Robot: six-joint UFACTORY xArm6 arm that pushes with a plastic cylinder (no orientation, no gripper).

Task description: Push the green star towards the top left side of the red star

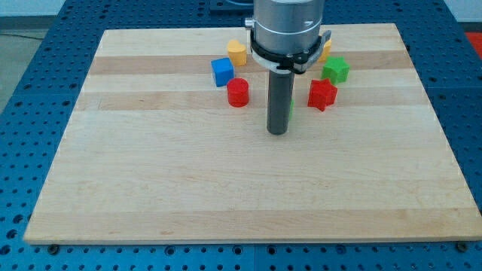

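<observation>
Tip (278,132) on bench (151,188), left-below red star (322,94); green star (336,70) above-right of it. No hand fitted.

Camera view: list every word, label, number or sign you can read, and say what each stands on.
None: no readable text shows anywhere.
The wooden board, the blue perforated table, the arm's metal housing and my tip bear no lettering.
The red star, green star, blue cube, red cylinder and yellow block are unmarked.
</observation>
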